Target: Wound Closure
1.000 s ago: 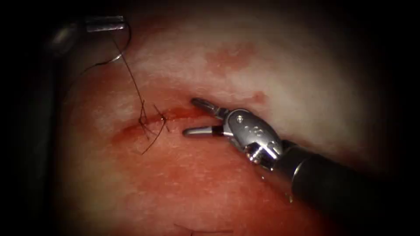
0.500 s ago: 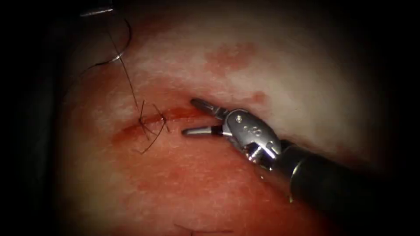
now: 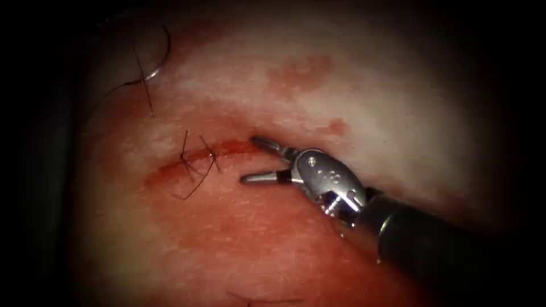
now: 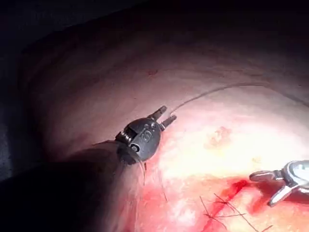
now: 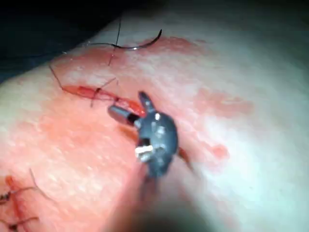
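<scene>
My right tool [image 3: 247, 160] stands open over the right part of the cut [image 3: 227, 149] in the tissue [image 3: 318, 91] and holds nothing; it also appears from close up [image 5: 126, 107]. A knotted stitch [image 3: 186, 160] with short thread ends crosses the cut to its left. The curved needle [image 3: 162, 61] lies free on the tissue at the upper left, not in it, as the right wrist view confirms [image 5: 140, 46]. A thread [image 3: 145, 85] hangs beside it and ends short of the stitch. My left tool [image 4: 164, 116] holds a thread [image 4: 217, 92] in its jaws.
Red fluid [image 3: 170, 170] lines the cut. Another cut end of thread [image 3: 261, 300] lies at the lower edge of the endoscope view. Older stitches [image 5: 14, 203] show in the right wrist view. The right tool's dark shaft [image 3: 432, 244] comes in from the lower right.
The left tool has risen out of the endoscope view at the upper left, drawing its thread up. That strand no longer reaches the stitch. The right tool dipped slightly, still open.
</scene>
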Robot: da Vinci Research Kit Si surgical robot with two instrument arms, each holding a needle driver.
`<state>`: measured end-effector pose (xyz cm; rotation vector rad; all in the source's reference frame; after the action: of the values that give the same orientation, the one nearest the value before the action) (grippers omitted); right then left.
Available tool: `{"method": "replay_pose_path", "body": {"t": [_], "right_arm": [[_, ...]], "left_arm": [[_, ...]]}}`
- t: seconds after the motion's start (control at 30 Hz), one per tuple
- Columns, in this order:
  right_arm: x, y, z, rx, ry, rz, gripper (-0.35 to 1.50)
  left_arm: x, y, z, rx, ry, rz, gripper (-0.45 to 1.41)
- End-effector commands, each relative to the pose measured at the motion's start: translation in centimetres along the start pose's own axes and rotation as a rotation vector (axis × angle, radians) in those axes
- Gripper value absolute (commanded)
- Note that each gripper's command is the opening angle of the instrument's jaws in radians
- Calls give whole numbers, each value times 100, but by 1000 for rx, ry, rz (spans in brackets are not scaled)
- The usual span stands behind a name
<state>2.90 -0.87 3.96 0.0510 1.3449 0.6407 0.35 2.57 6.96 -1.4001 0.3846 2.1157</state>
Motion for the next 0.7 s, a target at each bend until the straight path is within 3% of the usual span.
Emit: {"method": "replay_pose_path", "body": {"t": [0.03, 0.2, 0.27, 0.37, 0.43, 0.6, 0.7], "right_arm": [[-6, 0, 8, 2, 3, -3, 146], [-12, -1, 8, 2, 4, -8, 146], [-14, -2, 8, 2, 5, -9, 146], [-18, -3, 6, 2, 9, -13, 146], [-19, -3, 5, 2, 9, -14, 146], [-14, 5, -9, -14, -4, -8, 141], [-7, 14, -20, -24, -13, -31, 138]], "left_arm": [[-3, -1, 8, 35, 4, -47, 29], [-2, 24, 1, 80, 8, -133, 32], [-2, 40, -6, 59, 25, -161, 32], [-2, 88, -27, -86, 68, -218, 34], [-3, 97, -30, -109, 67, -225, 34], [-11, 154, -42, -304, 86, -158, 15], [-13, 167, -43, -326, 92, -128, 15]]}}
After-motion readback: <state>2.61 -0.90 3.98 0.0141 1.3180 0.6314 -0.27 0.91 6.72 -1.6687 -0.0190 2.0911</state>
